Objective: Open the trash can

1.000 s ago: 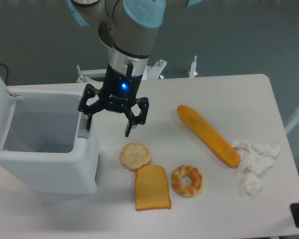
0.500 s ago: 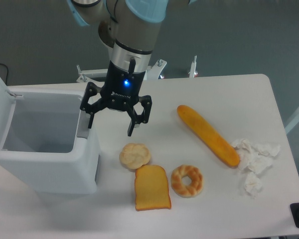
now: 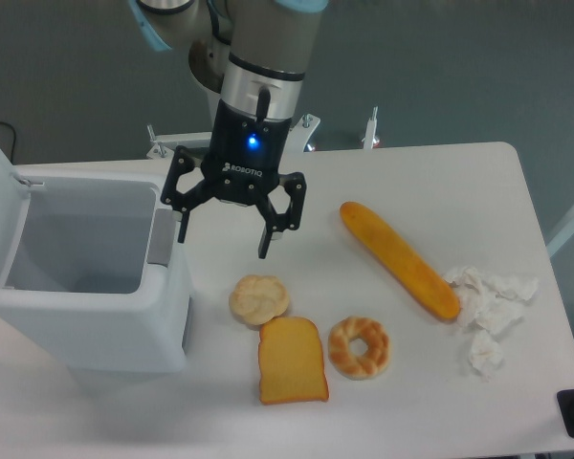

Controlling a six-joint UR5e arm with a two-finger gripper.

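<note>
Tool (image 3: 224, 235) shifted right, off trash can (image 3: 86, 277) rim | fingers spread, empty | lid raised

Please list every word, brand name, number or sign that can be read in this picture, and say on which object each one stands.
"ROBOTIQ": white letters on the black body of the claw, just under its blue light.
No other text can be read: the trash can, the bread pieces and the table show no print.

Grey arm with pale blue joint caps, black two-finger gripper (image 3: 224, 235), blue light, white lettering
</note>
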